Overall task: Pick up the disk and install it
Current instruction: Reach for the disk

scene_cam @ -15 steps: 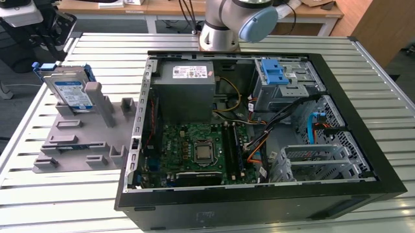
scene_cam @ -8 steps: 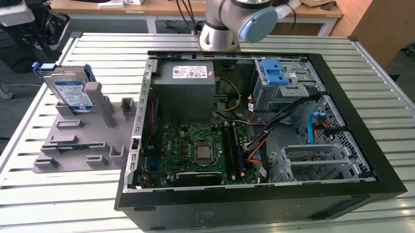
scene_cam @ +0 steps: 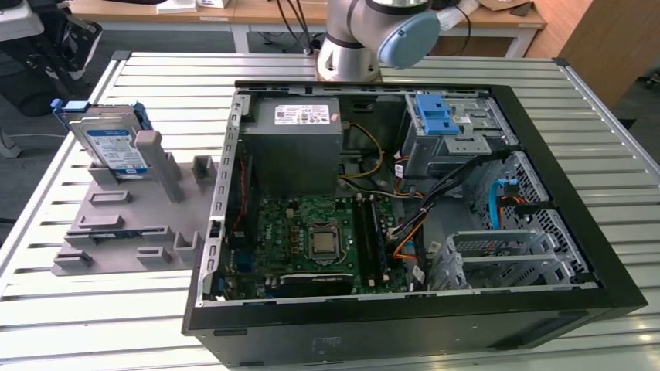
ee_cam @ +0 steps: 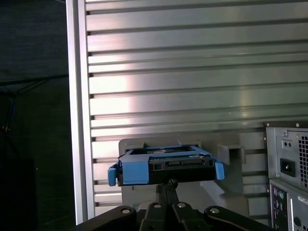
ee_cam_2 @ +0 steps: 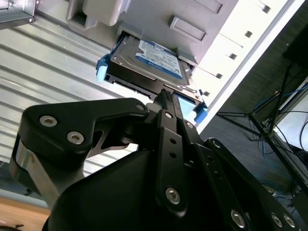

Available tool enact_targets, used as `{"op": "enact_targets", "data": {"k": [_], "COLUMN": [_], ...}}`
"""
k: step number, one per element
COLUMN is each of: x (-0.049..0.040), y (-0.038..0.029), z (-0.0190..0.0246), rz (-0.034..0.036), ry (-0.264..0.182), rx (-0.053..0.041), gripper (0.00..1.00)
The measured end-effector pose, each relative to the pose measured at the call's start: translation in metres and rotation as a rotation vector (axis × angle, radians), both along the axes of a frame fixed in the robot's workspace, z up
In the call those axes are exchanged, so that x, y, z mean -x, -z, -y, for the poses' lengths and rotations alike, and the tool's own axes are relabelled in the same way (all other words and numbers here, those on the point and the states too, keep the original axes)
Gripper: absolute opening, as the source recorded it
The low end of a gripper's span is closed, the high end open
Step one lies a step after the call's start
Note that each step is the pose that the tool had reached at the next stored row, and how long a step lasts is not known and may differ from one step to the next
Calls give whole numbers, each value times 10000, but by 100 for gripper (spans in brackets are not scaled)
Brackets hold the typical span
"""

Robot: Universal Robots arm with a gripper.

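The tool (ee_cam_2: 164,94), in the second wrist view, has its black fingers drawn together on nothing, and their tip points toward the disk (ee_cam_2: 149,60), which it does not touch. The disk sits label outward in a grey holder (ee_cam_2: 154,19), with the blue tabs of its frame sticking out at either end. To my eye the tool is lined up on the disk's narrow side, which suits a pick that has not yet begun. In the first wrist view the tool (ee_cam: 166,184) sits just in front of the disk's (ee_cam: 166,166) connector edge, seen end-on inside the blue frame. The holder (ee_cam: 231,154) is behind it on the slatted tabletop (ee_cam: 192,72), and the rear panel of the computer case (ee_cam: 288,163) stands to one side. In the exterior view the disk (scene_cam: 111,143) stands nearly upright in a slot of the holder (scene_cam: 134,224), beside the case (scene_cam: 577,294) on the exterior view's left. Propped like that, both flat faces are probably free for a grip. The case lies on its side with the open face up, so the motherboard (scene_cam: 309,239) and an empty metal drive cage (scene_cam: 505,251) can be reached from above. The arm (scene_cam: 361,39) rises behind the case.
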State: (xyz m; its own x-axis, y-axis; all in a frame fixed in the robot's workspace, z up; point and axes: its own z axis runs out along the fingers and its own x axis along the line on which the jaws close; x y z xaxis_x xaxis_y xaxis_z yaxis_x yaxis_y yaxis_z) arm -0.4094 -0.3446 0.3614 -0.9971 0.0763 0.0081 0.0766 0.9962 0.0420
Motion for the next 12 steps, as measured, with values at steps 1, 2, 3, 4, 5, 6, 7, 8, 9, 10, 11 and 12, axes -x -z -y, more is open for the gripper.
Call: {"op": "enact_targets", "data": {"k": [1,2,3,4,5,6,7,8,9,10,11,12], "x": [11,21,30,35,37,37,37,39,39,40,41,45], "y": [1,2,3,4,4,4,4,4,4,4,4,4], "z": [-3,-4,-5,-6,-5,-5,-6,-6,-6,-6,-6,-6], "rz": [0,0,0,1,0,1,1,0,0,0,0,0], "ry": [0,0,0,0,-1,-2,-2,-1,0,-1,-1,0], "rx": [0,0,0,-1,0,-1,-1,0,0,0,0,0], "gripper": [11,11,11,11,11,11,11,11,11,11,11,11]}}
